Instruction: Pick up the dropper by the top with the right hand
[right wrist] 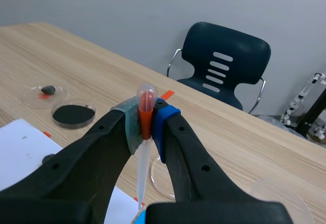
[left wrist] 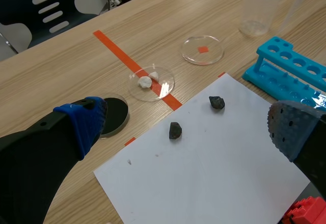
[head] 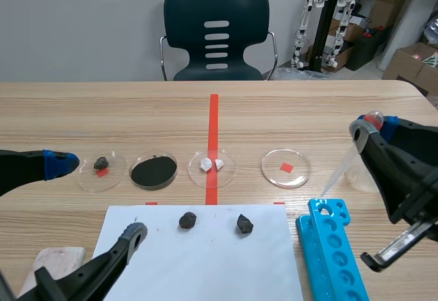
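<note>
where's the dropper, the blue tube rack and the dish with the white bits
dropper (right wrist: 142,158): right wrist view, on its clear stem below the orange collar
blue tube rack (head: 330,244): scene view, on its top face
dish with the white bits (head: 226,176): scene view, on bare glass near the rim

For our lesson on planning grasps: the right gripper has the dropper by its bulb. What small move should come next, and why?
Probably a short, straight lift. The right gripper is shut on the dropper at its top, but the slanted tip sits close to the blue rack and the clear beaker, so rising first should clear both.
</note>
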